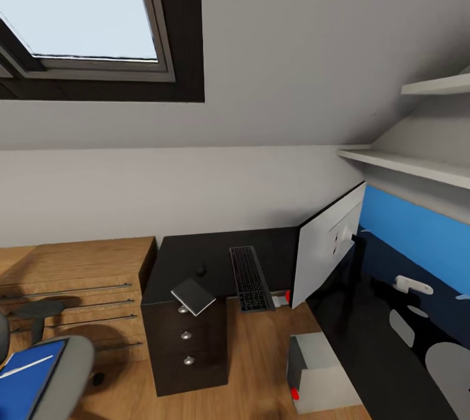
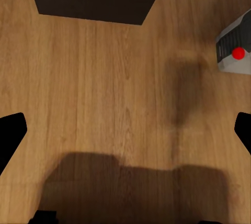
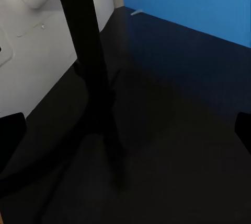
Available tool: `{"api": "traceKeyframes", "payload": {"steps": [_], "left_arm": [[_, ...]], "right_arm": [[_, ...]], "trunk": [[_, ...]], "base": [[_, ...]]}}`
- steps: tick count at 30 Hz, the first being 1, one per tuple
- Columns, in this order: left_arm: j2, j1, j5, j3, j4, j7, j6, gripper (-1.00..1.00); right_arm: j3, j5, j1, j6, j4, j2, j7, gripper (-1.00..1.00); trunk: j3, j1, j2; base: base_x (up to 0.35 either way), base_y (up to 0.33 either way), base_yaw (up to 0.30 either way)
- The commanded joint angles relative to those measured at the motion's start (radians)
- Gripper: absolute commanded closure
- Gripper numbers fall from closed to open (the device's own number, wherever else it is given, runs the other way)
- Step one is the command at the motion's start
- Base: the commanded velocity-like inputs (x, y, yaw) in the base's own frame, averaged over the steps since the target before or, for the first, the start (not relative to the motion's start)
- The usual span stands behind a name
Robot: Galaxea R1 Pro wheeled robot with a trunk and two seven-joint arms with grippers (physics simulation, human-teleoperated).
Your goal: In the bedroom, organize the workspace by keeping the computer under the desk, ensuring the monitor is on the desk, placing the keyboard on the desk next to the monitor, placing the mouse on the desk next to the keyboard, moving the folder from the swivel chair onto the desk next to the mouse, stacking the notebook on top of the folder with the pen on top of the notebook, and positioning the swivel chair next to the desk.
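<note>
Left hand [image 2: 125, 125]: fingertips wide apart at the frame edges, nothing between them. It hangs over bare plank floor [image 2: 104, 88], the computer [image 2: 235, 46] off to one side with its red light showing.

Right hand [image 3: 125, 130]: likewise spread and empty, over the black surface [image 3: 178, 109], just beside the monitor [image 3: 31, 51] stand.

Head view outward: keyboard [image 1: 250, 278] on the surface, long axis running away from me, the monitor close on its right. Mouse [image 1: 200, 270] left of the keyboard, near it. Notebook [image 1: 193, 296] overhangs the front edge by the drawers.

Folder [image 1: 29, 381] lies on the swivel chair [image 1: 68, 368], far to my left. My guess is the left arm is the nearer one for it.
</note>
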Motion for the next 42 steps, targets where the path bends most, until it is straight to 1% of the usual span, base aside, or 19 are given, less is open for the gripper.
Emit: {"api": "traceKeyframes", "payload": {"steps": [1,29,38,42], "left_arm": [[0.000,-0.001,0.010,-0.001,0.001,-0.004,-0.003,-1.00],[-0.001,-0.001,0.009,-0.001,0.002,-0.004,0.001,-1.00],[-0.010,-0.001,0.007,-0.002,0.002,-0.003,0.007,-1.00],[-0.011,0.000,0.006,-0.003,0.001,0.005,0.022,-1.00]], "right_arm": [[0.000,-0.004,-0.001,-0.003,0.000,0.000,-0.001,-1.00],[0.001,-0.003,-0.001,-0.002,-0.001,0.001,-0.002,-1.00],[0.001,0.000,0.000,-0.006,0.000,0.000,-0.002,-1.00],[0.004,0.002,-0.001,-0.008,0.001,0.000,-0.004,-1.00]], "trunk": [[-0.005,0.004,-0.009],[-0.093,0.112,-0.205],[-0.121,0.146,-0.268],[-0.133,0.161,-0.296]], "base": [[0.000,0.000,0.000],[0.000,0.000,0.000],[0.000,0.000,0.000],[0.000,0.000,0.000]]}}
